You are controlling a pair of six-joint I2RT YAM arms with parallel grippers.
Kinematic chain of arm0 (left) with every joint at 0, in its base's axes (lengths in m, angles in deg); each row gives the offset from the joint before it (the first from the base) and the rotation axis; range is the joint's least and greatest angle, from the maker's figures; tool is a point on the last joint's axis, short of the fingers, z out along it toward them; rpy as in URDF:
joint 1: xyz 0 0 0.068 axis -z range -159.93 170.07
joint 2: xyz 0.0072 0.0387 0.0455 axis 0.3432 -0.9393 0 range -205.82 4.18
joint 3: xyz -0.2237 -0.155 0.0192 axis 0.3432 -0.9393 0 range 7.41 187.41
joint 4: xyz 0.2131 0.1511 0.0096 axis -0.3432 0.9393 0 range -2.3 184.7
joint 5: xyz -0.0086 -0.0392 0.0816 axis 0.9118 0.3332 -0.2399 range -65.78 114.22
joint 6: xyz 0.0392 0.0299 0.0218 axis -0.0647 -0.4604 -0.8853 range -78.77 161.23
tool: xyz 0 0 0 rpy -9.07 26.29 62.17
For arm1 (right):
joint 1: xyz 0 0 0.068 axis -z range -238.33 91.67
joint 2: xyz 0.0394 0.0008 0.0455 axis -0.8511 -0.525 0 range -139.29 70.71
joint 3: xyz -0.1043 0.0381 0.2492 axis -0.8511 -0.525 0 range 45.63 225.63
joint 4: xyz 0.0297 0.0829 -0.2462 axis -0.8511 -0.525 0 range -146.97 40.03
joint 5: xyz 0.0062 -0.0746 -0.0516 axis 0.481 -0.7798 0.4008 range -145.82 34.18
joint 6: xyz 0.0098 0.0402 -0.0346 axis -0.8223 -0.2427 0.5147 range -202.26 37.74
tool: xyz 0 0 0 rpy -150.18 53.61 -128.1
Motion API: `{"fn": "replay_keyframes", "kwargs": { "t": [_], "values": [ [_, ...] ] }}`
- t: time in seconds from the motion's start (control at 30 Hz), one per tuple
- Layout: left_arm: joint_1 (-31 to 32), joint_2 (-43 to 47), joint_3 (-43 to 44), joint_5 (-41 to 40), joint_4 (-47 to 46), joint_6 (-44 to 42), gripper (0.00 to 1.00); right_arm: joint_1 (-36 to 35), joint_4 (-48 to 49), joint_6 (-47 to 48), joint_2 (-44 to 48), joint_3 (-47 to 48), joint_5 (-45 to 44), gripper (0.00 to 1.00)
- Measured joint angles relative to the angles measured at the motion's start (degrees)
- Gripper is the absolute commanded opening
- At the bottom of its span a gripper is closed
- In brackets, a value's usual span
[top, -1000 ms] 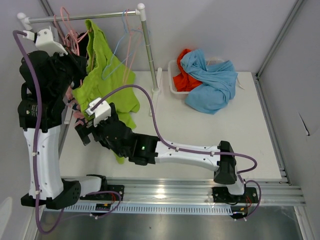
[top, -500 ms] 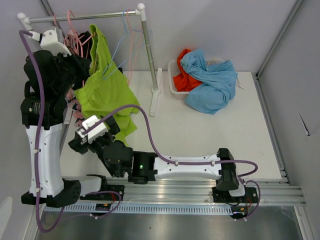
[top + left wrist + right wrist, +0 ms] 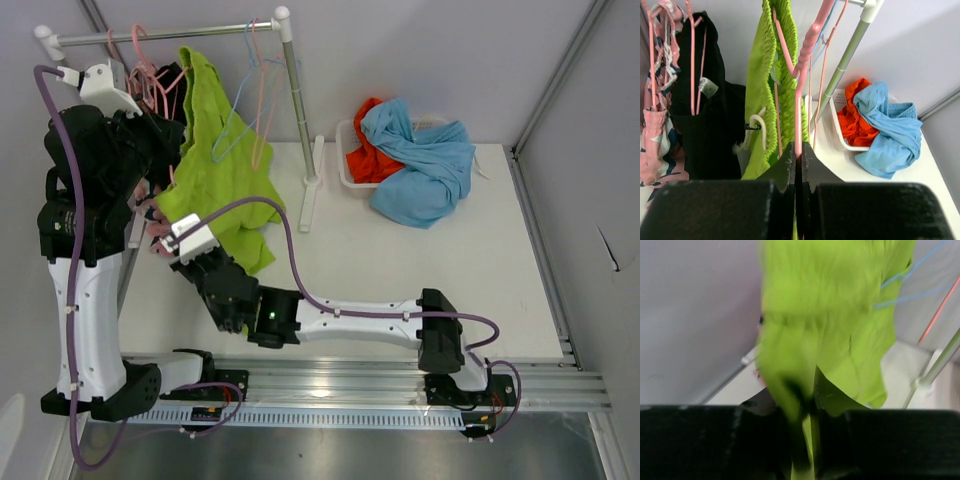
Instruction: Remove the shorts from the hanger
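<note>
Lime green shorts (image 3: pixel 215 165) hang from a pink hanger (image 3: pixel 801 95) on the rail (image 3: pixel 170 35). My left gripper (image 3: pixel 800 152) is shut on that hanger's lower wire, beside the green cloth (image 3: pixel 765 100). My right gripper (image 3: pixel 810 405) is shut on the lower part of the lime green shorts (image 3: pixel 840 335), with cloth pinched between its jaws. Black shorts (image 3: pixel 707 125) and pink shorts with dark-blue shapes (image 3: pixel 657 140) hang further left. Orange shorts (image 3: pixel 368 150) and light blue shorts (image 3: pixel 425 165) lie in the white basket (image 3: pixel 345 170).
The rack's upright post (image 3: pixel 295 100) stands just right of the green shorts, with its foot (image 3: pixel 310 200) on the table. Bare blue and pink hangers (image 3: pixel 255 90) hang near the post. A grey wall is behind the rail.
My right gripper was open and has shut on the green shorts' lower part. The right arm drew back toward the near left, then came up again. The left gripper stayed on the hanger.
</note>
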State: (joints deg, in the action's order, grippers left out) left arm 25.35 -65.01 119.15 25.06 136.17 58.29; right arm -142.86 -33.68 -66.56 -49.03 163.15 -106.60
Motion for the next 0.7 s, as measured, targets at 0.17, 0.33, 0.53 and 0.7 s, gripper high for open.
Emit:
{"fn": "replay_keyframes", "kwargs": {
  "t": [0.17,0.33,0.53,0.7],
  "values": [
    [0.0,-1.8,2.2,-0.1,4.4,-0.6,0.00,-3.7,0.4,-5.3,4.8,-12.8,-2.7,0.00],
    [0.1,-5.0,7.7,-0.2,6.8,-0.7,0.00,-7.8,-4.9,-14.1,7.9,-22.1,-5.7,0.00],
    [0.1,-5.7,9.0,0.0,11.0,-0.5,0.00,-7.6,-8.7,-20.2,9.2,-26.0,-8.0,0.00],
    [0.1,1.4,-3.9,4.2,3.8,2.4,0.00,-3.1,-6.9,-18.6,10.5,-26.3,-5.6,0.00]
  ]
}}
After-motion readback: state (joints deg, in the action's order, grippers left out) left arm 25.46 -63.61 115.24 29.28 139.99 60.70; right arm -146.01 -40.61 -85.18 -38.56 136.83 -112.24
